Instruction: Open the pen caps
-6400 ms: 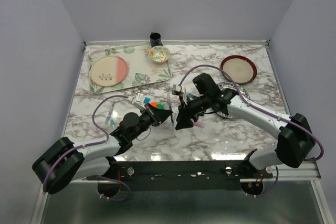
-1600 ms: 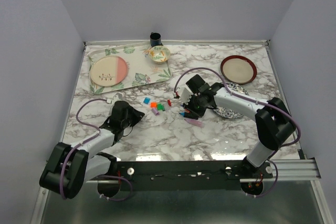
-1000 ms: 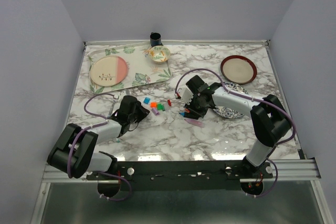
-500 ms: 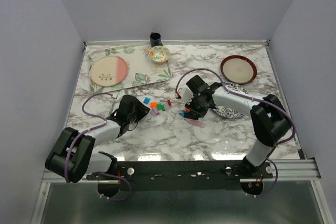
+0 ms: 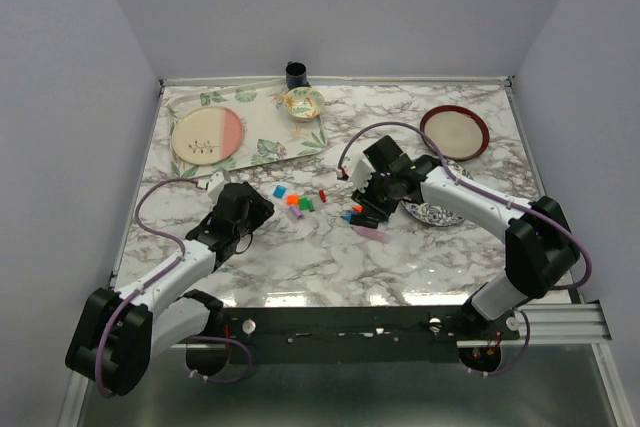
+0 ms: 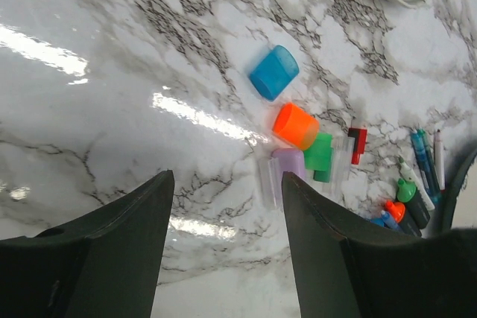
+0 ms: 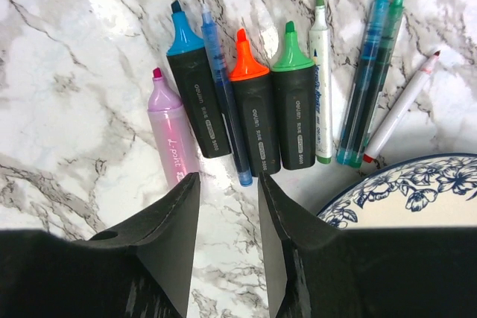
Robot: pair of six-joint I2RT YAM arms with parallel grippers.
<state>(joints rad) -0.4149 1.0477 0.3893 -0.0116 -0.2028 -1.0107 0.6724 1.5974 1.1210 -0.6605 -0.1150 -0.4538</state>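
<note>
Evidently the left claw [image 6: 225, 184] and right claw [image 7: 228, 184] had just released, both empty; pen caps [image 6: 296, 126] lay loose, pens [image 7: 253, 109] bare, but another pen still lay at the left, so uncapping looked unfinished.

Layout on the table [image 5: 330, 257]
The pen caps [image 6: 296, 126] lie clustered left of the row of pens [image 7: 257, 121]; a plate [image 7: 417, 184] sits just right of them.

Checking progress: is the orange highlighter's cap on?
No, the orange highlighter lies with its orange tip bare, beside the green highlighter.
</note>
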